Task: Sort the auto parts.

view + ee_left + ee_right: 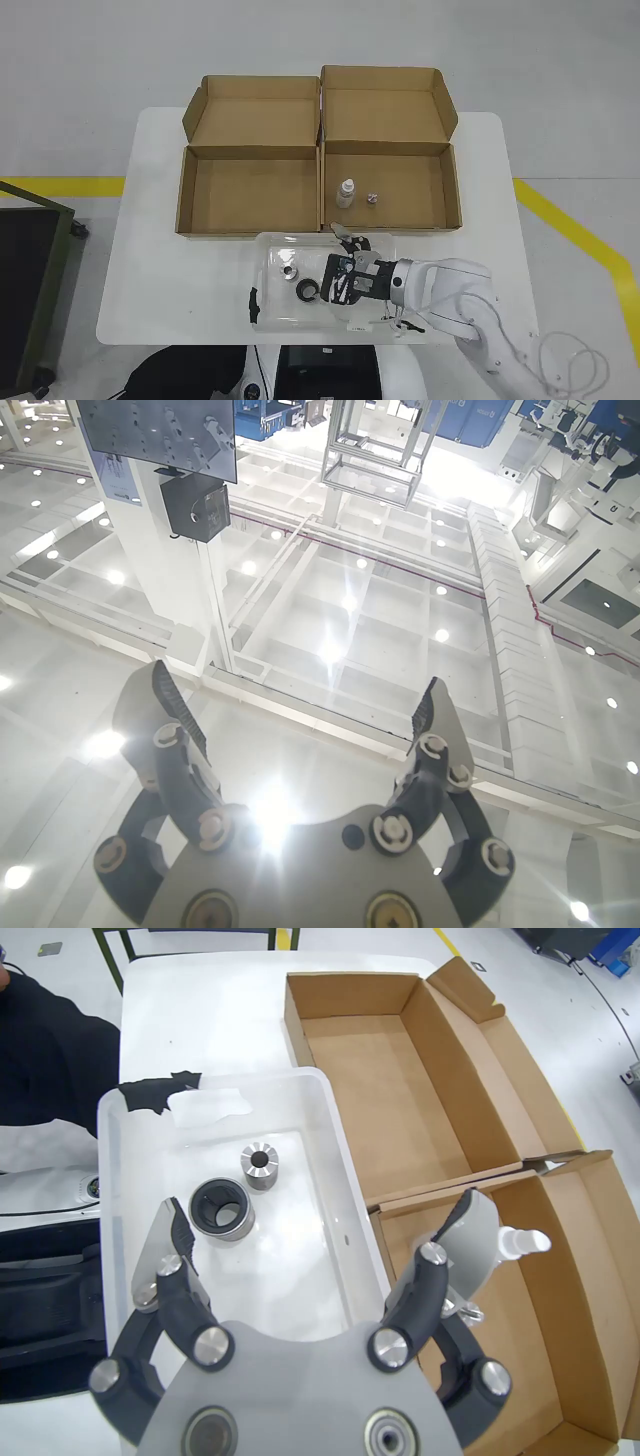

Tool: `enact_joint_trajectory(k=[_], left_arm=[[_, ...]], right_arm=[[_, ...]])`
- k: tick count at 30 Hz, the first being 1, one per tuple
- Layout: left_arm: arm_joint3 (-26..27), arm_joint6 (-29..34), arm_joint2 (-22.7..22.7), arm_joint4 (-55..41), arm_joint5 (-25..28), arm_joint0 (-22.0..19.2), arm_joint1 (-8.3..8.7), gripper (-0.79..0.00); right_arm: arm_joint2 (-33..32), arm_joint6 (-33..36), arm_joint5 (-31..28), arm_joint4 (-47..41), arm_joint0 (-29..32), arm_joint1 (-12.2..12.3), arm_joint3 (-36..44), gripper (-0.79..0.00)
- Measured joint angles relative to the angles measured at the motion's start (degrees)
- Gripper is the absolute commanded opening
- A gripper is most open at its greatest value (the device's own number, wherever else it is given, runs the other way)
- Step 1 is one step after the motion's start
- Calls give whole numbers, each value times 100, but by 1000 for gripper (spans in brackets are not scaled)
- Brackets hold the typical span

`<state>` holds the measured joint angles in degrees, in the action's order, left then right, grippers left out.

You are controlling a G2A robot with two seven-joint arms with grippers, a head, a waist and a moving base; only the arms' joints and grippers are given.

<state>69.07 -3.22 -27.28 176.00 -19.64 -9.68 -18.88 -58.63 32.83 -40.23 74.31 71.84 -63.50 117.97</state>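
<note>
A clear plastic bin [268,252] sits at the table's front and holds two parts. One is a metal bearing sleeve with a black inner ring [221,1214] [308,291]; the other is a small slotted steel collet [258,1165] [288,272]. My right gripper [322,1208] [333,279] hovers open above the bin, just beside the bearing sleeve, with nothing between its fingers. A white spray bottle [520,1243] [345,191] and a small metal fitting [371,197] lie in the right cardboard box [448,190]. My left gripper [296,680] is open and empty, pointing up at the ceiling.
The left cardboard box [186,190] [400,1093] stands empty beside the right one, both with lids folded back. Black tape patches [155,1093] mark the bin's rim. Bare white table [150,270] lies to the left of the bin.
</note>
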Motion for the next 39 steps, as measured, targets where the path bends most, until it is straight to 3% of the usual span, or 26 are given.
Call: enact_joint_trajectory(k=[39], left_arm=[[0,0,0,0,0,0,0,0]], right_arm=[[1155,-751,-117,279,-536,-209,-1716,0]])
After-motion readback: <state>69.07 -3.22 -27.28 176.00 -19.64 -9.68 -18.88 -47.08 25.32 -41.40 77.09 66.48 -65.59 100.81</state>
